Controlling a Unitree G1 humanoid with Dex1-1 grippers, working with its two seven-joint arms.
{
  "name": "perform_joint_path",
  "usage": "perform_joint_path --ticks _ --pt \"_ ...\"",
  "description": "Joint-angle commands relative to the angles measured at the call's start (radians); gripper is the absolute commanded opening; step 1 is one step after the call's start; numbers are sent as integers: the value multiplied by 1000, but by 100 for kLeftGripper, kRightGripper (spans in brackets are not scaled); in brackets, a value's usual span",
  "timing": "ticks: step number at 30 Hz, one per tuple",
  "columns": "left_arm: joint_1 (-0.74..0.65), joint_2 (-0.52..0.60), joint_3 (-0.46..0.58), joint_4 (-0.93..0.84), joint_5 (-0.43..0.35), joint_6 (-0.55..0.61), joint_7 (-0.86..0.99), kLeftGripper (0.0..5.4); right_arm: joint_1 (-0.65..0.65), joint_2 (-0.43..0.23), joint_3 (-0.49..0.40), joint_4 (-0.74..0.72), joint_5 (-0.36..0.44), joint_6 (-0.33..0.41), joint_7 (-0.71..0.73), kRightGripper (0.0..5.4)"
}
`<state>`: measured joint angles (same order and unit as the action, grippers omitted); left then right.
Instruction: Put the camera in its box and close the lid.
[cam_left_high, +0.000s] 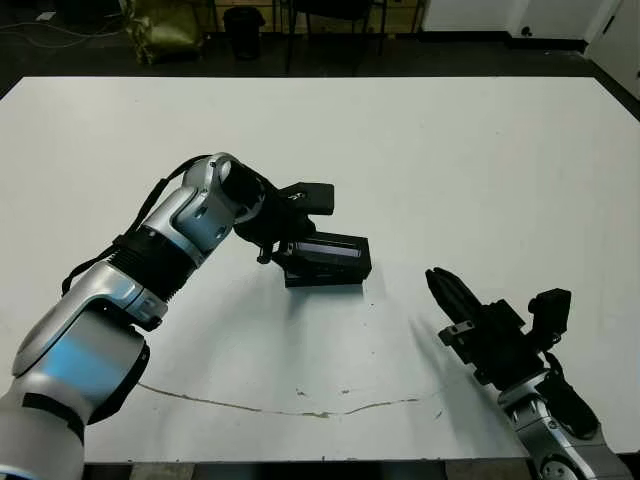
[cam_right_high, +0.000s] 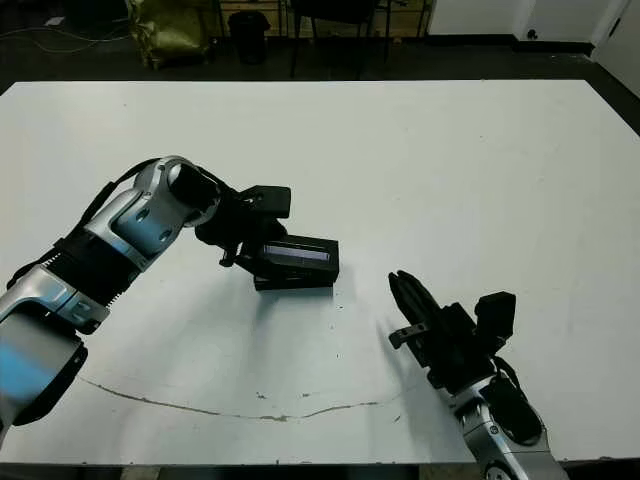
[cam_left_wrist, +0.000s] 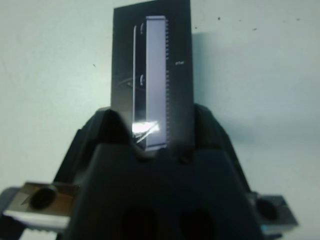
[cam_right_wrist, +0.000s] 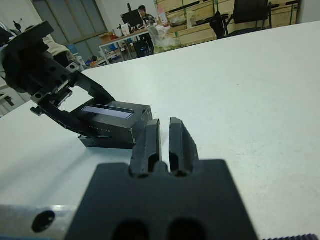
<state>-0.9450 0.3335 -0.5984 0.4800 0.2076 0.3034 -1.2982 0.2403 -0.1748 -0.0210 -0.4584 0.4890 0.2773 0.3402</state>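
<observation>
Now lid (cam_left_high: 330, 252) tilted over box (cam_right_wrist: 102, 142).

Lid (cam_left_high: 327, 255): matt black with a glossy grey-lavender strip; table (cam_left_high: 480, 170): smooth matt white; left arm (cam_left_high: 150, 260): brushed silver metal, black plastic joints.
</observation>
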Motion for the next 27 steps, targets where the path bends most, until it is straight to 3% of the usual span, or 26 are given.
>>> perform_joint_path --ticks 1,13,16,27 --pt "55 21 -47 26 46 -9 -8 249 8 -1 -7 1 2 16 -9 0" --pt "47 12 -93 50 86 -52 -14 246 15 -6 -6 -3 -5 13 -14 0" --pt "44 11 -98 52 89 -46 -11 246 16 -11 -7 -18 -12 42 -37 0" --pt "43 16 -102 45 86 -37 -15 246 12 -6 -9 -3 2 19 -11 0"
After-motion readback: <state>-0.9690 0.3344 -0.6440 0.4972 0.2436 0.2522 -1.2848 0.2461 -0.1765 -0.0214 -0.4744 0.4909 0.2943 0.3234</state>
